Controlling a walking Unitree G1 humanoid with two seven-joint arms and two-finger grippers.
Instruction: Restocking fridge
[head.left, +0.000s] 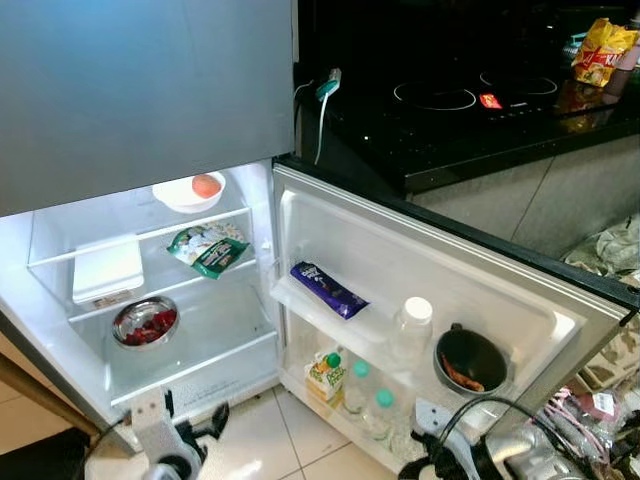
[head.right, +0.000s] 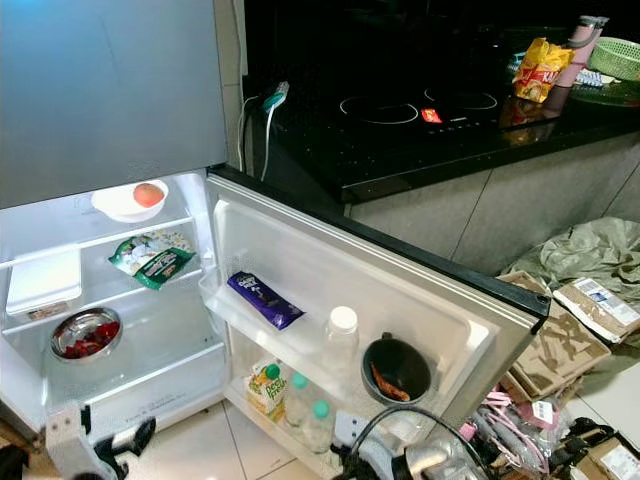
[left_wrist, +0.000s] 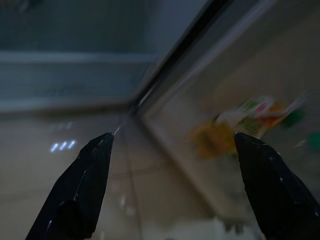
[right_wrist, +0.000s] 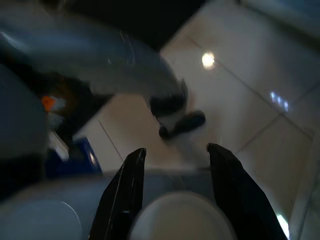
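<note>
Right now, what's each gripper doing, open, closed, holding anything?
Left gripper: open, holding nothing, low by the fridge.
Right gripper: closed around a white-capped container, holding it.

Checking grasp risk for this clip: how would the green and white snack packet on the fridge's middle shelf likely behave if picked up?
The snack packet looks like a crinkled, flat pouch, so probably floppy and light. Its glossy film may slip between the fingers. It lies on the glass shelf, so it would likely slide if pushed.
</note>
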